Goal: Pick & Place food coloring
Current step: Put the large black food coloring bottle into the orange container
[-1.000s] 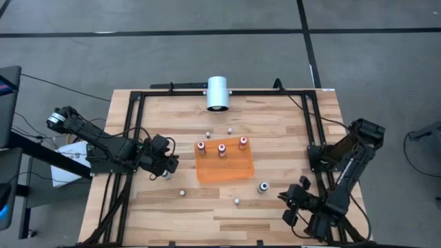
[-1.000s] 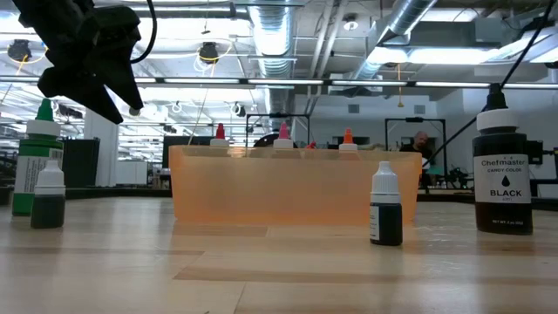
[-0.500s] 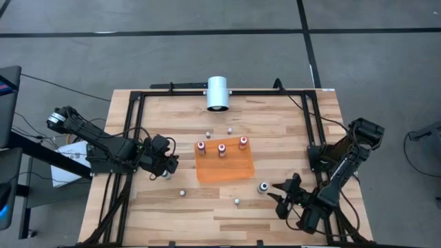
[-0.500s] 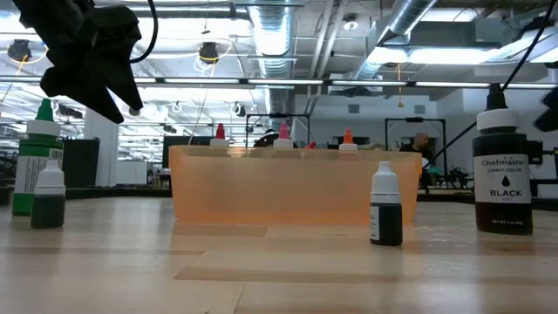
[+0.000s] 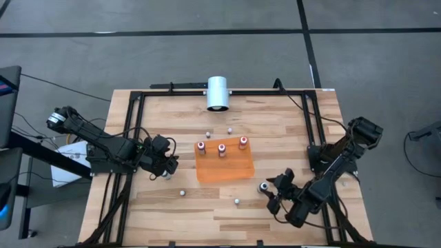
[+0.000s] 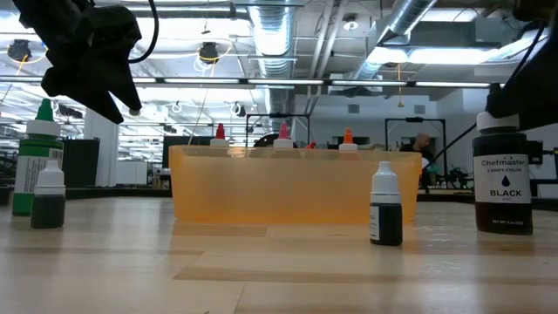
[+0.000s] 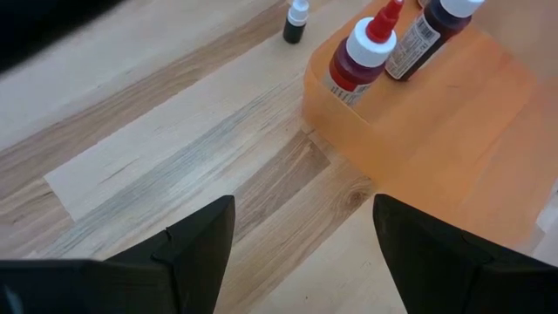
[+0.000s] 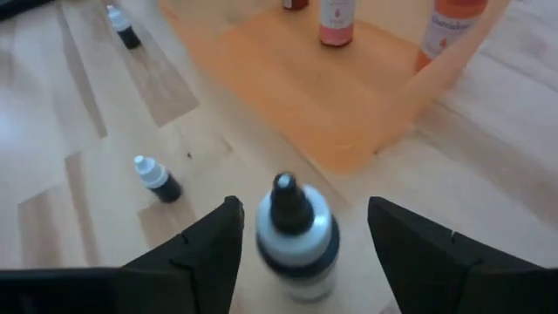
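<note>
A black food coloring bottle (image 5: pixel 263 187) with a pale shoulder and a black tip stands upright on the table, near the right of the orange tray (image 5: pixel 231 171). My right gripper (image 5: pixel 272 195) is open. Its fingers (image 8: pixel 205 249) stand on either side of the bottle (image 8: pixel 295 234) without touching it. The bottle's label shows in the low view (image 6: pixel 503 174). Three red-topped and orange-topped bottles (image 5: pixel 222 148) stand in the tray. My left gripper (image 5: pixel 169 164) is open and empty, above the table just left of the tray (image 7: pixel 418 113).
Small loose bottles stand on the table: two beyond the tray (image 5: pixel 207 134), two near the front (image 5: pixel 182 193) (image 5: pixel 236 202), one by my left gripper (image 5: pixel 165 174). A white cylinder (image 5: pixel 218 93) lies at the far edge. A black frame (image 5: pixel 313 131) runs along the table's sides.
My right gripper has moved from the near right corner toward the table's left, to the black bottle. Its open fingers now stand on either side of the bottle. The bottle has not moved.
</note>
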